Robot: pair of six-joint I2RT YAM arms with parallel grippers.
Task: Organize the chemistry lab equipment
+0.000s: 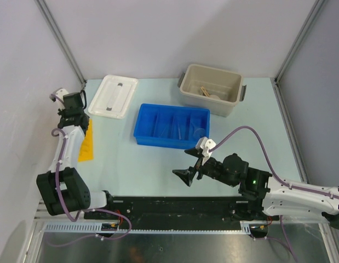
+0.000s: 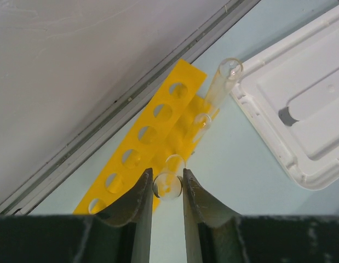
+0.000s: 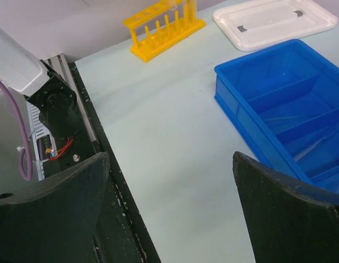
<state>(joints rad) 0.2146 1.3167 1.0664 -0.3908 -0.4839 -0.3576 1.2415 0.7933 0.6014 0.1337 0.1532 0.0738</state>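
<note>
Left wrist: left pincer (image 2: 167,179) clasps tube (image 2: 172,165) over yellow rack (image 2: 187,74); right pincer (image 3: 170,164) gapes empty.

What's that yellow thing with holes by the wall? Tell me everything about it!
It is a bright yellow rack for tubes, plastic by its look. Its flat top has a row of round holes; thin posts join it to a long base. It stands upright on the table at the left edge, by the wall, near the white lid. One clear tube stands in it, leaning. The left pincer grips a second tube right at the rack.
</note>
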